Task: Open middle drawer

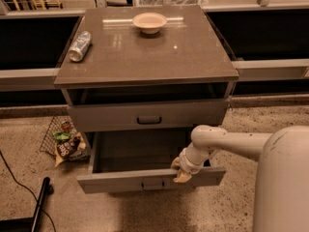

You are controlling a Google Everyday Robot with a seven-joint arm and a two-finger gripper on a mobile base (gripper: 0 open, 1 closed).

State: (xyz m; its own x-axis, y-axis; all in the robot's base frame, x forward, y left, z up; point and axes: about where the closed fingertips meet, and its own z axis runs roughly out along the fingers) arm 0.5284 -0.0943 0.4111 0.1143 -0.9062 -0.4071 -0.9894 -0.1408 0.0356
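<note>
The middle drawer (pixel 120 181) is grey-brown with a small dark loop handle (pixel 153 184). It stands pulled well out of the cabinet, and its inside shows empty. My gripper (pixel 181 171) rests at the top edge of this drawer's front, right of the handle, with the white arm (pixel 231 141) reaching in from the right. The top drawer (pixel 147 115) above sits slightly out, with a dark gap over it. The lowest drawer is the pulled-out one.
On the cabinet top (pixel 159 57) stand a pale bowl (pixel 149 21) and a lying can (pixel 79 45). A wire basket with snack packs (pixel 65 141) sits on the floor at left. A dark pole and cable (pixel 38 202) lie at lower left.
</note>
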